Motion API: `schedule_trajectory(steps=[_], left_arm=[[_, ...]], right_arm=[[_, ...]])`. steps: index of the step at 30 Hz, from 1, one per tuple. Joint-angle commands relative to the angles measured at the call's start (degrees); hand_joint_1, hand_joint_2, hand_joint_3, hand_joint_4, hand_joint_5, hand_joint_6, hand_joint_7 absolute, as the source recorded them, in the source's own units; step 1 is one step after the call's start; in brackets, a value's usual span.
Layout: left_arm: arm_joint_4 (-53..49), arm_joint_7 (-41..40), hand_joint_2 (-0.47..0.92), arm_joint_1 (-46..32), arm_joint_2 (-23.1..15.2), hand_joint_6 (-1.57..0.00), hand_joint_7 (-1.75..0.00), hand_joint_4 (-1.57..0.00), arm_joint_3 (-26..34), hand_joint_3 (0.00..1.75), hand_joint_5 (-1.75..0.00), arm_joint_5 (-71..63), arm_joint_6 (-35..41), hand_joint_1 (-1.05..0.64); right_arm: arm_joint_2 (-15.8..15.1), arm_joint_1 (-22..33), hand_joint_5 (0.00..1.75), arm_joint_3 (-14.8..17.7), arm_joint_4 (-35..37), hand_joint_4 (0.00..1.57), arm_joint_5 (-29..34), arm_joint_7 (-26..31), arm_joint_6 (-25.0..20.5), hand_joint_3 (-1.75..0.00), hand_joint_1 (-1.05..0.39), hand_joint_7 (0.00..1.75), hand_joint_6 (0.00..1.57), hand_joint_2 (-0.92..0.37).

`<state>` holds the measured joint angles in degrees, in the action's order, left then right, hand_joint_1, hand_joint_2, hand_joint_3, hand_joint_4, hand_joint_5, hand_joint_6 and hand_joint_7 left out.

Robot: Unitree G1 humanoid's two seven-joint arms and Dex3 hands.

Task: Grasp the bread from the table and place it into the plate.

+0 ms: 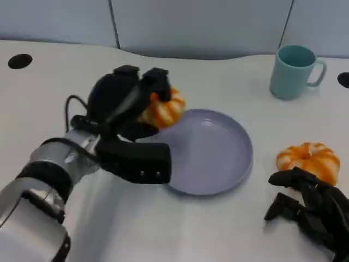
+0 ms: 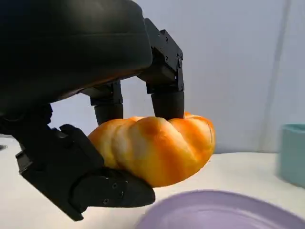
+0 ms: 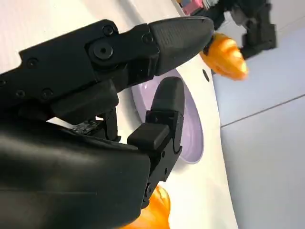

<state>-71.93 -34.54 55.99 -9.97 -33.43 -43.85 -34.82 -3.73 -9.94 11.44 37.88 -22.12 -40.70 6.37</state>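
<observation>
My left hand (image 1: 128, 117) grips an orange-and-white bread roll (image 1: 163, 109) and holds it in the air over the left rim of the lilac plate (image 1: 218, 155). In the left wrist view the bread roll (image 2: 155, 148) sits between fingers (image 2: 167, 102) above and the thumb below, just over the plate (image 2: 224, 212). A second bread roll (image 1: 309, 160) lies on the table right of the plate. My right hand (image 1: 311, 210) rests on the table just in front of it, fingers apart and holding nothing. The right wrist view shows the held roll (image 3: 224, 57) beyond the plate (image 3: 190, 129).
A teal mug (image 1: 294, 71) stands at the back right of the white table (image 1: 49, 87). Dark round holes (image 1: 19, 61) mark the table's far left and far right. A pale wall panel runs behind the table.
</observation>
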Motion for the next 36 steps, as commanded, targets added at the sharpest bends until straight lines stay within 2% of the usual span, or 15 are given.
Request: schedule_trajectory(steps=[1, 3, 9, 12, 15, 22, 23, 26, 28, 31, 32, 34, 36], left_arm=[[-0.04, 2.40, 0.48, 1.98, 1.09, -0.73, -1.74, -0.93, -0.58, 1.09, -1.75, -0.13, -3.41, -0.12], [-0.10, 2.62, 0.52, 2.52, 2.23, -0.76, -1.73, -0.95, -1.42, 1.07, -1.75, -0.94, -3.80, -0.20], [-0.24, 2.55, 0.54, 2.72, 2.51, -0.77, -1.73, -0.96, -1.82, 1.05, -1.75, -1.10, -3.95, -0.22], [-0.71, 3.52, 0.57, 1.99, 4.93, -0.77, -1.73, -0.96, -3.21, 1.02, -1.75, -1.76, -3.18, -0.25], [-1.32, 4.28, 0.59, 1.48, 5.84, -0.76, -1.74, -0.96, -3.54, 1.04, -1.75, -1.75, -2.34, -0.25], [-2.01, 7.58, 0.55, 1.27, 6.31, -0.73, -1.75, -0.94, -3.37, 1.13, -1.75, -1.51, -1.43, -0.22], [-2.08, 7.88, 0.56, 1.18, 6.32, -0.75, -1.63, -0.90, -3.38, 1.09, -1.75, -1.49, -1.66, -0.23], [-2.17, 7.75, 0.57, 0.85, 6.46, -0.78, -1.50, -0.86, -3.48, 1.01, -1.71, -1.62, -1.88, -0.24], [-2.25, 8.83, 0.66, 0.77, 6.55, -0.78, -1.17, -0.81, -3.23, 0.75, -1.51, -1.24, -1.91, -0.25], [-2.21, 9.32, 0.71, 0.73, 6.56, -0.78, -1.08, -0.79, -3.05, 0.63, -1.45, -1.11, -1.93, -0.25], [-2.42, 12.02, 0.73, 1.06, 6.51, -0.69, -0.98, -0.72, -2.93, 0.58, -1.40, -0.80, -1.40, -0.27], [-2.56, 16.09, 0.88, 1.49, 6.42, -0.48, -0.44, -0.48, -2.65, 0.27, -1.19, -0.34, -0.65, -0.33], [-2.31, 17.66, 0.91, 1.51, 6.35, -0.44, -0.29, -0.42, -2.35, 0.19, -1.13, -0.12, -0.36, -0.35]], right_arm=[[-0.18, 0.72, 1.47, -0.01, 0.64, 0.64, 0.22, 0.73, -1.28, -0.19, -0.45, 1.03, 0.65, -0.92], [-0.17, 0.83, 1.46, -0.05, 0.26, 0.63, 0.04, 0.66, -1.87, -0.18, -0.45, 1.03, 0.64, -0.92], [-0.16, 0.92, 1.46, 0.00, -0.09, 0.63, 0.05, 0.67, -2.29, -0.18, -0.46, 1.02, 0.64, -0.92], [-0.06, 1.15, 1.44, -0.03, -0.64, 0.63, 0.07, 1.17, -2.82, -0.17, -0.45, 1.01, 0.64, -0.92], [-0.13, 1.25, 1.43, -0.11, -0.99, 0.64, 0.01, 1.16, -3.32, -0.17, -0.45, 1.01, 0.65, -0.92], [-0.08, 1.43, 1.41, -0.21, -1.32, 0.63, 0.09, 1.01, -3.31, -0.17, -0.44, 0.99, 0.63, -0.92], [-0.01, 1.51, 1.42, -0.28, -1.46, 0.63, 0.24, 1.21, -3.14, -0.18, -0.44, 1.00, 0.64, -0.92], [0.07, 1.54, 1.42, -0.30, -1.48, 0.63, 0.25, 1.21, -2.96, -0.18, -0.45, 1.00, 0.65, -0.92], [0.06, 1.43, 1.43, -0.24, -1.11, 0.63, 0.13, 0.80, -2.54, -0.18, -0.45, 1.00, 0.65, -0.92], [0.05, 1.40, 1.43, -0.23, -0.98, 0.63, 0.12, 0.69, -2.35, -0.18, -0.45, 1.00, 0.65, -0.92], [0.12, 1.47, 1.43, -0.17, -1.22, 0.63, 0.05, 1.03, -2.72, -0.18, -0.45, 1.00, 0.65, -0.92], [0.28, 1.59, 1.44, -0.06, -1.52, 0.64, -0.04, 1.50, -3.01, -0.17, -0.45, 1.00, 0.64, -0.92], [0.34, 1.64, 1.43, -0.04, -1.62, 0.64, -0.06, 1.65, -3.02, -0.16, -0.45, 1.00, 0.64, -0.92]])
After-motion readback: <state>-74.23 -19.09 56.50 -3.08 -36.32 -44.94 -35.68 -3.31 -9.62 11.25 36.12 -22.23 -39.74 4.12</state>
